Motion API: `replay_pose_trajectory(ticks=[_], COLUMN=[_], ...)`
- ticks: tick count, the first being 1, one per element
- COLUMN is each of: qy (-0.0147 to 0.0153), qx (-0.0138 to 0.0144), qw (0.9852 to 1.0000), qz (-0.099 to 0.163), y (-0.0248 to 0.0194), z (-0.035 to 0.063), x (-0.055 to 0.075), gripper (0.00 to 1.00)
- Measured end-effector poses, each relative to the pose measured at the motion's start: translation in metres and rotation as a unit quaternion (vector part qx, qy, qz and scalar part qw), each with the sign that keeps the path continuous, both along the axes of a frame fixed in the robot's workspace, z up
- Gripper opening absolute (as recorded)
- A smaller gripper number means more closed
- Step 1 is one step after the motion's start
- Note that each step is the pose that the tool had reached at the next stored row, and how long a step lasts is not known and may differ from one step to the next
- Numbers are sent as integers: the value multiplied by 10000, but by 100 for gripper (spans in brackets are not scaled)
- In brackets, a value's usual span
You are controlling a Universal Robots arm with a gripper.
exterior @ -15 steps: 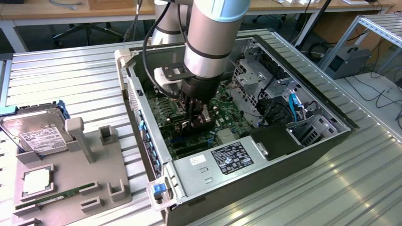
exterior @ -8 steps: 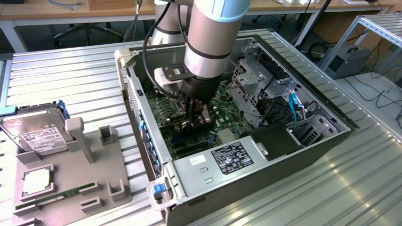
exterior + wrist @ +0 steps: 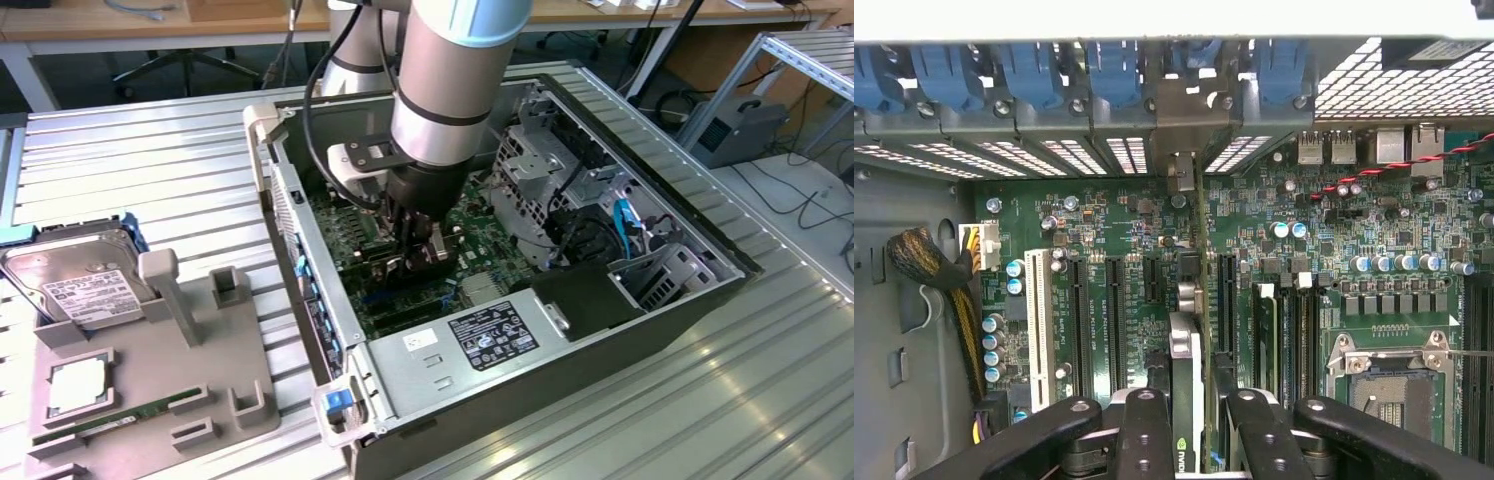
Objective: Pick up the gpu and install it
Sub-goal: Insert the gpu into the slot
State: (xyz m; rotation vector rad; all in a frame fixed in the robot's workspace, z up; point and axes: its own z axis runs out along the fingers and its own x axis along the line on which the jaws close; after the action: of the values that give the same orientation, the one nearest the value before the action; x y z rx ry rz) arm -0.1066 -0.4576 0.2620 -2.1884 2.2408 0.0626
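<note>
The arm reaches down into the open PC case (image 3: pixel 667 215) at the centre of the exterior frame, its gripper (image 3: pixel 416 250) low over the motherboard (image 3: pixel 474 225). From the wrist, the gripper (image 3: pixel 1192 425) is clamped on the gpu (image 3: pixel 1189 370), which stands on edge between the fingers (image 3: pixel 1144 435), running up toward the rear slot brackets (image 3: pixel 1114 75). At the exterior frame's left, a grey tray (image 3: pixel 160 400) holds a hard drive (image 3: pixel 80 285) and a RAM stick (image 3: pixel 114 420).
</note>
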Motion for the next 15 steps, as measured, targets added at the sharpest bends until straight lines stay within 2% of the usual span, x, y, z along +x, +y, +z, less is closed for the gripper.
replay_pose_trajectory(ticks=[15], qy=[1], qx=[-1], qw=[10000], qz=[0], y=[0], z=[-28], x=[-18], gripper=[26])
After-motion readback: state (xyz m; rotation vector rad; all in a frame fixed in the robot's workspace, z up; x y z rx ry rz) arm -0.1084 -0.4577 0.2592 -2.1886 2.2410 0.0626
